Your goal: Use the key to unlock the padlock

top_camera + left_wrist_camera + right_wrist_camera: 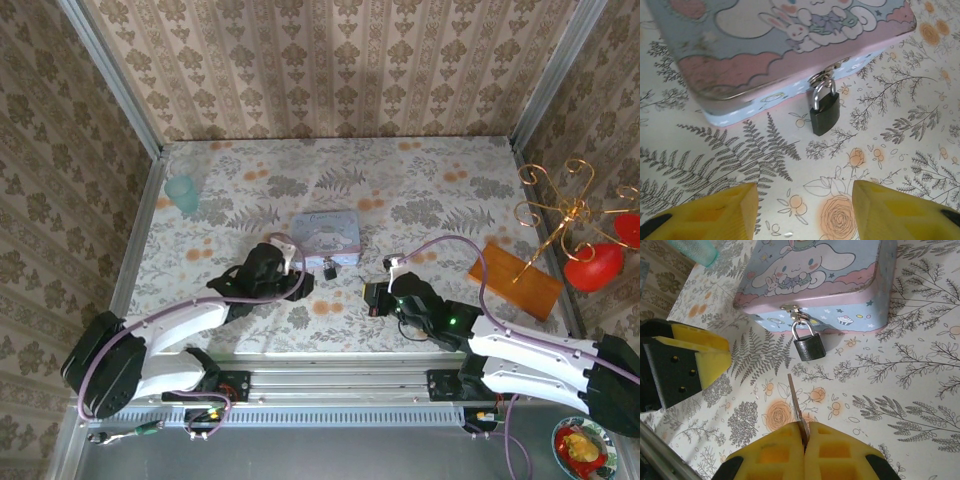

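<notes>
**Key Pointed at the Little Lock**

The right gripper (804, 437) is squeezed tight on the key (795, 402). The thin metal key sticks out from between its two yellow pads (775, 450). The tip of the key points ahead at the padlock (809, 346), but there is a gap between them. They do not touch.

The padlock is small and dark with a shiny loop on top. It sits ahead of the right gripper, a bit past the tip of the key. Its loop is closed and goes through the clasp on the front of the pale blue tin (840, 285) with the bunny picture. The dark body of the lock lies on the flowery table (910, 365), right against the front of the tin.

The left gripper (805, 200) has its two yellow fingers (720, 212) spread apart. Nothing is between them but the table. From this gripper the padlock is ahead too, a touch to the right of the middle of the gap. It is well clear of both fingers.

Seen from the right gripper, the left gripper is off to the left. A see-through green cup (183, 193) stands far beyond the left gripper, out near the back of the table.
</notes>
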Motion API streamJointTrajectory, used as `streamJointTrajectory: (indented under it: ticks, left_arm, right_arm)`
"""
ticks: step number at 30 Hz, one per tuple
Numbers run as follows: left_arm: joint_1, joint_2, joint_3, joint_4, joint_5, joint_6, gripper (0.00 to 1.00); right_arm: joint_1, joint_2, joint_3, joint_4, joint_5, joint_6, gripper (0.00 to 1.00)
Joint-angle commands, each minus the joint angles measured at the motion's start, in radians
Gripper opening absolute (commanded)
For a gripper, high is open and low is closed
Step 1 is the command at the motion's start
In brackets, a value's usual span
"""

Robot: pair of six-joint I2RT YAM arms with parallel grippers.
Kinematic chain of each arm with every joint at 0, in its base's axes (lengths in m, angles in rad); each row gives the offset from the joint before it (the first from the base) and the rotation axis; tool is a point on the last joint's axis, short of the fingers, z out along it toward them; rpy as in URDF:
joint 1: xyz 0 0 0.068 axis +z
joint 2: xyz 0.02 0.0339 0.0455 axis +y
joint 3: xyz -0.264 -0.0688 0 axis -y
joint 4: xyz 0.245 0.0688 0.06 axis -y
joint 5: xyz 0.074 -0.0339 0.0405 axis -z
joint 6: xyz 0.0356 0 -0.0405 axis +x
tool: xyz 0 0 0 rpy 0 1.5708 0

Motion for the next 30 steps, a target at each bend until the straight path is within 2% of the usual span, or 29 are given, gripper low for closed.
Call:
streamJointTrajectory:
  ticks: [1, 4, 10, 15, 22, 26, 30]
  left_arm:
    - [0.045, -0.024, -0.049, 0.132, 0.142, 0.041, 0.54]
    - [0.073, 0.007, -0.076, 0.199, 0.184, 0.031, 0.54]
    - [0.055, 0.148, -0.057, 0.351, 0.248, 0.01, 0.51]
    - [0.002, 0.277, -0.003, 0.414, 0.175, 0.019, 0.51]
    - [-0.002, 0.426, 0.039, 0.536, 0.101, -0.019, 0.53]
    - [-0.003, 0.505, 0.075, 0.55, 0.049, -0.059, 0.53]
    - [-0.002, 0.572, 0.103, 0.606, 0.062, -0.093, 0.51]
  right_arm:
    - [-0.005, 0.02, 0.03, 0.042, -0.003, 0.013, 0.0]
    - [-0.005, 0.038, 0.034, 0.058, -0.012, 0.016, 0.0]
    - [-0.002, 0.051, 0.031, 0.072, -0.02, 0.027, 0.0]
    - [-0.003, 0.042, 0.026, 0.069, -0.017, 0.033, 0.0]
    - [-0.002, 0.013, 0.004, 0.069, -0.013, 0.044, 0.0]
    - [-0.002, 0.0, 0.0, 0.065, -0.011, 0.045, 0.0]
    - [-0.003, -0.012, -0.006, 0.06, -0.004, 0.044, 0.0]
